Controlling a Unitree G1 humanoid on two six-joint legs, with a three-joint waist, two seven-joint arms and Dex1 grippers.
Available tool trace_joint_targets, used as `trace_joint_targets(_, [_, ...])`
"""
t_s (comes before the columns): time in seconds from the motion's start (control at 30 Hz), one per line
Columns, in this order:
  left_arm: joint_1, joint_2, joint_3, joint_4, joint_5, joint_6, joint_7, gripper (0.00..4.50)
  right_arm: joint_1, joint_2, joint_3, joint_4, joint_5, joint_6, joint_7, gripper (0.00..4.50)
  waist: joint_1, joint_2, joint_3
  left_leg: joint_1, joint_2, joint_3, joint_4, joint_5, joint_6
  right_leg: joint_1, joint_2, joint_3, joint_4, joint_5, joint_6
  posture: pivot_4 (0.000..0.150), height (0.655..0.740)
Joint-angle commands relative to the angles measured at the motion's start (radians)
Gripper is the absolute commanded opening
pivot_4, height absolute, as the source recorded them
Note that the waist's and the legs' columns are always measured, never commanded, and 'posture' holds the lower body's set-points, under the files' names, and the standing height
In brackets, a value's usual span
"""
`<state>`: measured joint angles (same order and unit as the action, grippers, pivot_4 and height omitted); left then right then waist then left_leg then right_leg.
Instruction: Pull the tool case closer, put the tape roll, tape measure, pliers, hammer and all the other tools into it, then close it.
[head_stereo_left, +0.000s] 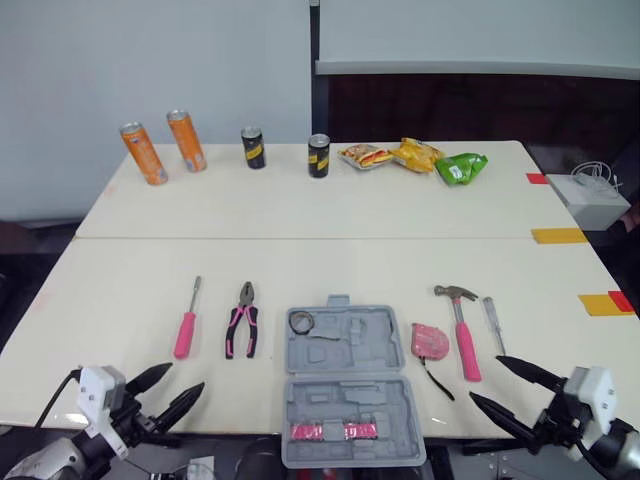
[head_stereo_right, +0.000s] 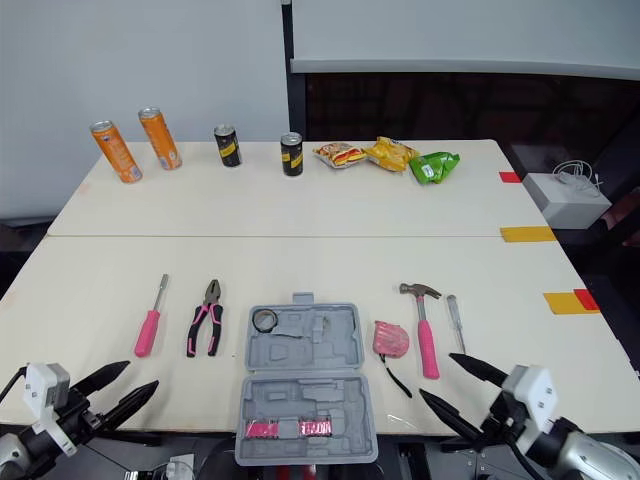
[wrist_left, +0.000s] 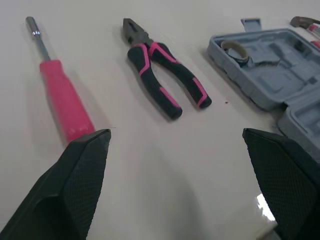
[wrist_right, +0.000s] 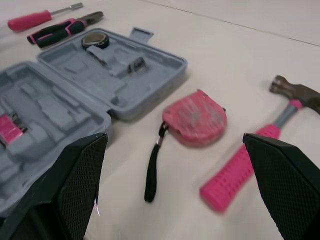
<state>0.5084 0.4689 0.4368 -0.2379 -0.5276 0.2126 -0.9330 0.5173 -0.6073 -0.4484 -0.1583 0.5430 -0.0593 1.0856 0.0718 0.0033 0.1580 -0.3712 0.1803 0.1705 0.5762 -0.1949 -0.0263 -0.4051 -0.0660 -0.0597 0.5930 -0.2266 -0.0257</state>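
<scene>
While the grey moulded-plastic tool case (head_stereo_left: 350, 385) lies open and flat at the near edge of the smooth cream table (head_stereo_left: 300, 215), both grippers are held at that same edge, one on each side of it. The left gripper (head_stereo_left: 185, 378) is shown with its two tapered black fingers spread wide and nothing between them, near a screwdriver (head_stereo_left: 186, 325) with a round pink handle. The right gripper (head_stereo_left: 485, 379) is likewise spread and empty, near the hammer (head_stereo_left: 461, 330), whose metal head tops a pink grip. A dark tape roll (head_stereo_left: 301, 322) is seated in the far-left pocket of the case. Pliers (head_stereo_left: 243, 322) with black-and-pink grips are laid between the screwdriver and the case. A rounded pink tape measure (head_stereo_left: 430, 340) with a black strap is placed just right of the case, and a slim screwdriver (head_stereo_left: 494, 323) is laid beyond the hammer.
</scene>
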Motion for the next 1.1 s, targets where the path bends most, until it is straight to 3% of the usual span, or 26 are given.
trace_joint_targets(0.03, [0.026,0.004,0.041,0.065,-0.002,-0.069,-0.031,4.48,0.023,0.002,-0.057,0.050,0.016,-0.050,0.035,4.50,0.000,-0.001,0.001,0.002,0.000,0.001,-0.001,0.000,-0.001,0.004,0.000,0.001,0.000,0.000,0.000,0.150,0.7400])
trace_joint_targets(0.13, [-0.006,0.032,0.052,0.125,-0.031,-0.091,-0.072,4.48,0.028,0.008,-0.047,0.049,0.016,-0.040,0.032,4.50,0.001,-0.004,0.004,0.019,-0.002,0.001,-0.009,-0.001,-0.001,0.016,0.000,0.002,-0.004,-0.001,0.002,0.150,0.7400])
trace_joint_targets(0.33, [-0.069,0.145,0.028,-0.017,-0.166,0.003,-0.204,4.48,0.049,0.036,0.075,-0.147,-0.079,0.085,-0.136,4.50,0.007,-0.005,0.004,0.021,-0.003,0.001,-0.014,0.000,-0.002,0.015,0.001,0.003,-0.005,-0.001,0.002,0.150,0.7400])
trace_joint_targets(0.43, [-0.125,0.222,0.006,-0.090,-0.232,0.069,-0.262,4.48,0.033,0.067,0.139,-0.243,-0.182,0.205,-0.314,4.50,0.006,-0.004,0.003,0.021,-0.003,0.002,-0.015,-0.001,-0.003,0.014,0.001,0.003,-0.005,0.002,-0.004,0.150,0.7400])
trace_joint_targets(0.53, [-0.197,0.283,-0.022,-0.135,-0.262,0.100,-0.302,4.48,-0.012,0.083,0.196,-0.303,-0.139,0.367,-0.390,4.50,0.002,-0.002,0.003,0.021,-0.003,0.004,-0.015,-0.002,-0.004,0.014,0.001,0.005,-0.005,0.001,-0.004,0.150,0.7400])
trace_joint_targets(0.7, [-0.315,0.365,-0.088,-0.154,-0.270,0.129,-0.384,4.48,-0.083,0.141,0.271,-0.317,-0.186,0.458,-0.509,4.50,-0.008,-0.001,0.002,0.024,-0.002,0.007,-0.015,-0.001,-0.004,0.013,0.001,0.007,0.000,0.001,-0.005,0.150,0.7400])
trace_joint_targets(0.9, [-0.441,0.381,-0.178,-0.212,-0.279,0.173,-0.378,4.50,-0.111,0.182,0.358,-0.297,-0.256,0.448,-0.581,2.73,-0.013,0.000,0.001,0.024,-0.003,0.009,-0.015,-0.001,-0.005,0.012,0.001,0.009,0.003,0.001,-0.006,0.150,0.7400])
trace_joint_targets(1.1, [-0.473,0.413,-0.172,-0.394,-0.365,0.282,-0.278,4.50,-0.178,0.225,0.401,-0.294,-0.282,0.494,-0.652,2.73,-0.026,0.000,0.001,0.023,-0.003,0.011,-0.014,0.000,-0.006,0.011,0.001,0.011,0.008,0.000,-0.007,0.150,0.7400])
